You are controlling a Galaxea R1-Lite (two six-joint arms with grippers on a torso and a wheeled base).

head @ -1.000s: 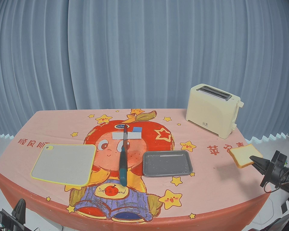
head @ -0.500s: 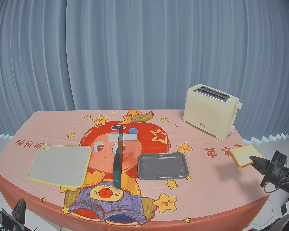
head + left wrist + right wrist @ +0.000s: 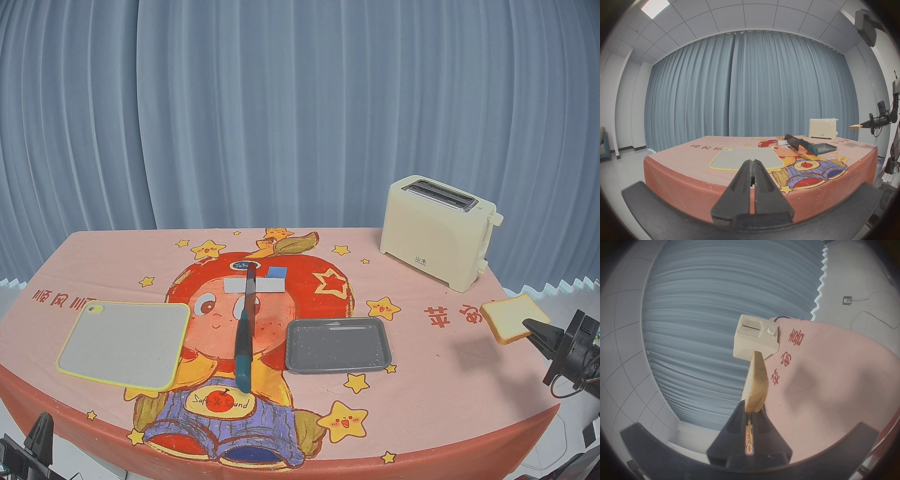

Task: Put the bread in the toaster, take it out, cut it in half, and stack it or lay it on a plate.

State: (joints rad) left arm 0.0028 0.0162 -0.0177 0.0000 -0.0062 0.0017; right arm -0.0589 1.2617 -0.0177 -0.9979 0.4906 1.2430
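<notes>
A slice of bread (image 3: 514,317) hangs in the air off the table's right edge, pinched at one corner by my right gripper (image 3: 531,325), which is shut on it. The right wrist view has the bread (image 3: 757,382) edge-on above that gripper (image 3: 750,411), with the cream toaster (image 3: 756,337) beyond. The toaster (image 3: 439,230) stands at the table's back right, its two top slots empty. My left gripper (image 3: 752,175) is shut on nothing, low off the table's front left corner. A grey cutting board (image 3: 124,343), a teal-handled knife (image 3: 244,339) and a dark grey tray (image 3: 337,344) lie on the table.
The table (image 3: 437,387) wears a pink cartoon cloth. A white and blue label (image 3: 255,283) lies under the knife blade. Blue curtains hang behind. Bare cloth lies between the tray and the toaster.
The camera shifted a little at first, sliding the whole picture left. The right gripper has lifted the bread slightly up and to the right. The left gripper has stayed put.
</notes>
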